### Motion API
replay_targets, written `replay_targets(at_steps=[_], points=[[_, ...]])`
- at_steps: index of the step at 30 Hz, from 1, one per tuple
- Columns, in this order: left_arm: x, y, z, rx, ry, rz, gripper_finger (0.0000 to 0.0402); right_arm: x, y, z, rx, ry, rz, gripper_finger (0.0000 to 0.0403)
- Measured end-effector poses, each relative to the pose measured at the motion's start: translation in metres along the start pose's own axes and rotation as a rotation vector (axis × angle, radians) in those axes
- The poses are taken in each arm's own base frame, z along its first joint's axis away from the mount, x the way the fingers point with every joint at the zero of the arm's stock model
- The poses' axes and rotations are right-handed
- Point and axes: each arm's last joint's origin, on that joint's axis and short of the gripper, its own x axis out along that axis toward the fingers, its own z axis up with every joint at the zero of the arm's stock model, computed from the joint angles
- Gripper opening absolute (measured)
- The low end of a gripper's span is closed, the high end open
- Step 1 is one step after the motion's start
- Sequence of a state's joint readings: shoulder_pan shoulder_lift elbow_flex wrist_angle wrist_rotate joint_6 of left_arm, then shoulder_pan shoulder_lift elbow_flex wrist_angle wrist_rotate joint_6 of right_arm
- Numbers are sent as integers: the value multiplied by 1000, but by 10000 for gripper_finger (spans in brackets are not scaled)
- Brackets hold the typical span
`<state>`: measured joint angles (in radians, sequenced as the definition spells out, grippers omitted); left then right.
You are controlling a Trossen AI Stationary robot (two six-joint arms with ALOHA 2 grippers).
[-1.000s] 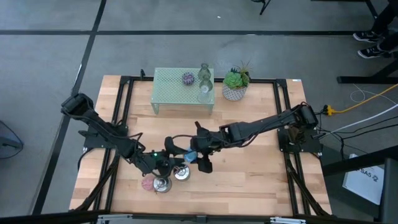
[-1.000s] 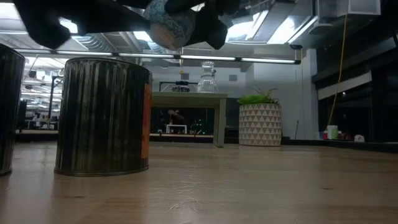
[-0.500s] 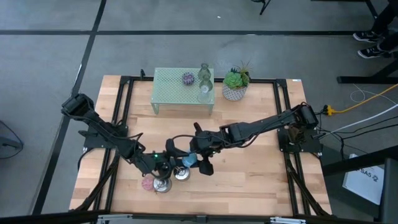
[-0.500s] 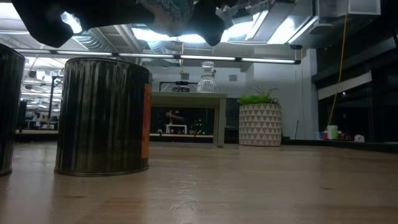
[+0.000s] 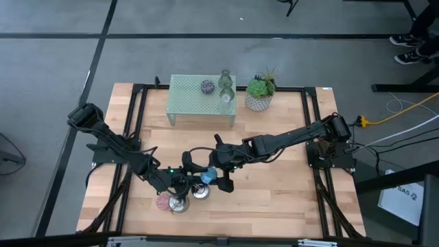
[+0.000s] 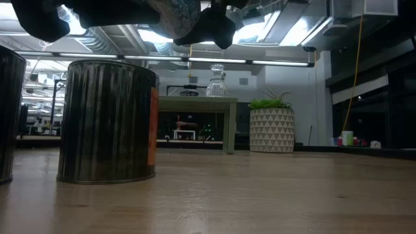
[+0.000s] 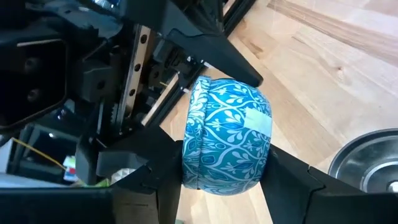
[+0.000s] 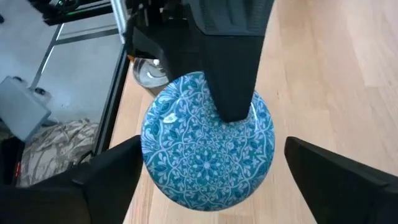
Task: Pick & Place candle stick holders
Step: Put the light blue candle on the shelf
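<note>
A handover is under way above the front of the tabletop point(image 5: 274, 199): the left gripper point(image 7: 221, 180) clamps the round blue floral-patterned candle stick holder point(image 7: 227, 143) between its fingers, while the right gripper point(image 8: 205, 165), spread wide, brackets it without touching, apparently letting go.

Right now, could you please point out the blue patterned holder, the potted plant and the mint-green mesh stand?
blue patterned holder point(image 7: 227, 134): left wrist view, its patterned side.
potted plant point(image 5: 259, 101): high view, its white pot.
mint-green mesh stand point(image 5: 186, 98): high view, top beside the glass vase.
</note>
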<state>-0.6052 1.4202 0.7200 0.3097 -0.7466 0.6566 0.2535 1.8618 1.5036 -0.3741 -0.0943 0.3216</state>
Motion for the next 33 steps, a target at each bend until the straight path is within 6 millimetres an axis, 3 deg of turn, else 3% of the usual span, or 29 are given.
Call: replay_targets(at_steps=[10,18,25,33], points=[[-11,11,-8,1,133,88,173,0,1,-1,58,7,-12,388],[-20,30,-17,94,297,266,173,0,3,-5,84,29,-51,389],[-7,51,-34,116,422,344,173,1,9,-7,73,31,-42,389],[11,75,-66,127,594,374,176,1,13,-9,64,26,-56,390]])
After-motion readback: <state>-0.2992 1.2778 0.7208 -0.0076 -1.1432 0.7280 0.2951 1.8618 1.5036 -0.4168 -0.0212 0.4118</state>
